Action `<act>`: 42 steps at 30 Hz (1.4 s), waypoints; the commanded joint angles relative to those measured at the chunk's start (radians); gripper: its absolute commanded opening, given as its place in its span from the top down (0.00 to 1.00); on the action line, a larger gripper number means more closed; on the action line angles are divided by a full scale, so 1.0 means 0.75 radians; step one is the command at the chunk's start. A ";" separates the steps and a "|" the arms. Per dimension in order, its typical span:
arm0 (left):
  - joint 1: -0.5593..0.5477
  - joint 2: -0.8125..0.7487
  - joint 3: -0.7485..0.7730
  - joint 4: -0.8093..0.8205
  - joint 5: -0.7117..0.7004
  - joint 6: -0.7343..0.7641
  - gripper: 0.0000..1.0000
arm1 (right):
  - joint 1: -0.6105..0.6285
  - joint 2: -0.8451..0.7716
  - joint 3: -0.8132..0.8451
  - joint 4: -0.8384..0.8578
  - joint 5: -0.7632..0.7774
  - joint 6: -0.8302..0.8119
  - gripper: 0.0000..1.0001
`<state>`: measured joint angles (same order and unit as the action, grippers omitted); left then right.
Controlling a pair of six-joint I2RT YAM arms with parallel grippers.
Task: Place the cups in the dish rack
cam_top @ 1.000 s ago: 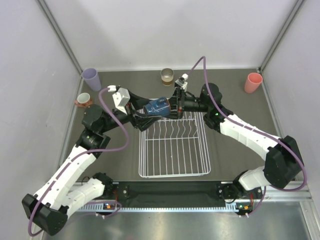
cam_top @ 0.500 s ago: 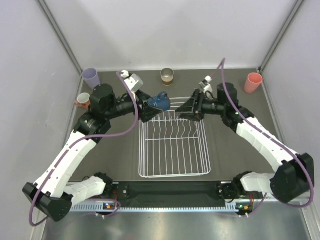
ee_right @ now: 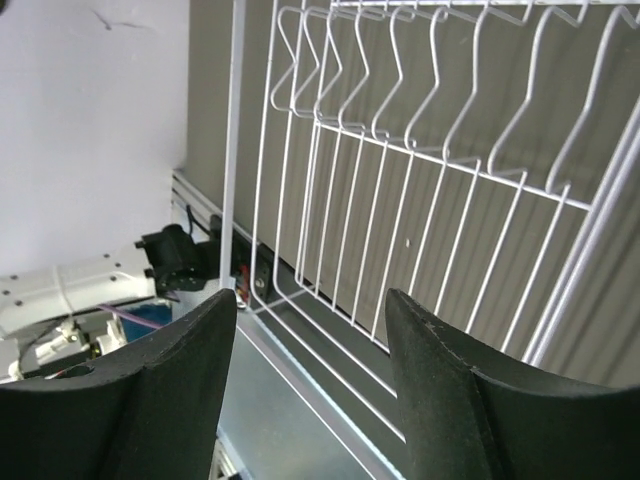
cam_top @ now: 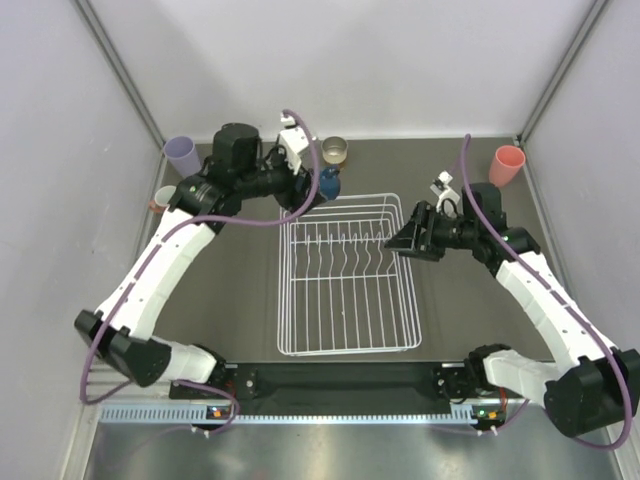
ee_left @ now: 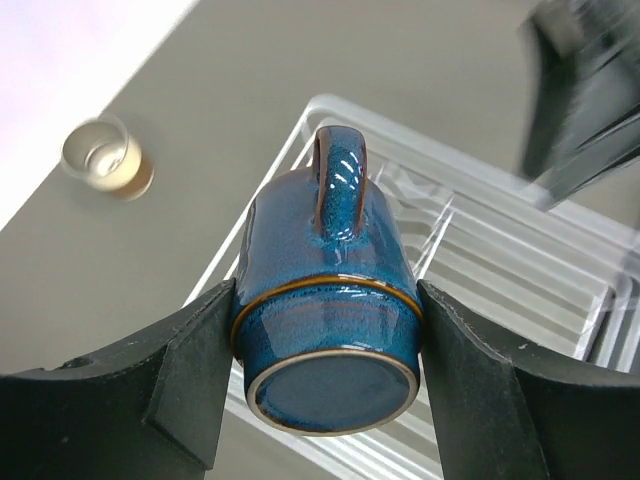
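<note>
Note that your left fingers (ee_left: 190, 390) pinch the glazed dark blue ceramic mug (ee_left: 325, 250) over the white wire dish rack's (cam_top: 345, 352) far edge. Your right fingers (ee_right: 150, 400) stand spread and empty.

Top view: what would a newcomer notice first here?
The dark blue mug clamped in the left pincer, above the far edge of the empty white dish rack. Next, the right pincer hanging open and empty at the rack's right edge, and the pink tumbler alone at far right.

Bright even light, soft shadows, glare on dark blue mug (ee_left: 325, 300), blurred background
</note>
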<state>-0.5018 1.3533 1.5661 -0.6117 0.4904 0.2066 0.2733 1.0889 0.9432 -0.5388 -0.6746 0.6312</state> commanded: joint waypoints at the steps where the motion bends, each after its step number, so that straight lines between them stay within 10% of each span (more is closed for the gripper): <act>1: -0.026 0.085 0.129 -0.196 -0.065 0.299 1.00 | -0.019 -0.053 0.039 -0.106 0.020 -0.136 0.39; 15: -0.143 0.568 0.564 -0.659 -0.304 0.737 1.00 | -0.074 -0.163 -0.043 -0.249 -0.011 -0.230 0.38; 42: -0.143 0.820 0.471 -0.606 -0.529 0.823 1.00 | -0.123 -0.147 -0.155 -0.255 -0.035 -0.261 0.38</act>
<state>-0.6205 1.9636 1.9194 -1.1091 0.1013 0.7902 0.1993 0.9756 0.8303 -0.7506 -0.6899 0.4522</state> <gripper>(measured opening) 0.719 0.619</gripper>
